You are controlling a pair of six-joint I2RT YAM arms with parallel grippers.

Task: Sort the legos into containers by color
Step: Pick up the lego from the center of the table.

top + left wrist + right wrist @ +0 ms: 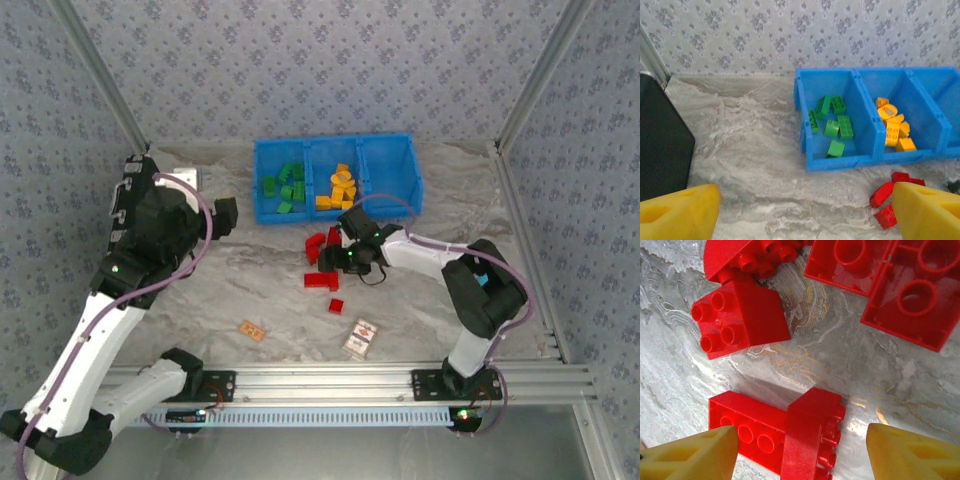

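While you take stock, count the sort as roughly two-thirds done.

- Blue bin (840, 163): at the table's far edge, three compartments side by side.
- Green legos (285, 188): in the left compartment. Done.
- Orange legos (340, 188): in the middle compartment. Done.
- Right compartment (392, 172): no brick visible in it; by elimination, it is for red.
- Red legos (315, 248): about eight, loose on the table (250, 280) near its middle, just on the near side of the bin. All left to do.
- Right end effector (801, 440): low over the reds, released, fingers straddling a crossed red pair (760, 432) but not yet clamped on it.
- Left end effector (805, 200): toward the table's left edge, released, nothing between its fingers.
- Printed card (361, 338) and tan tile (252, 330): by the near edge, not for sorting.
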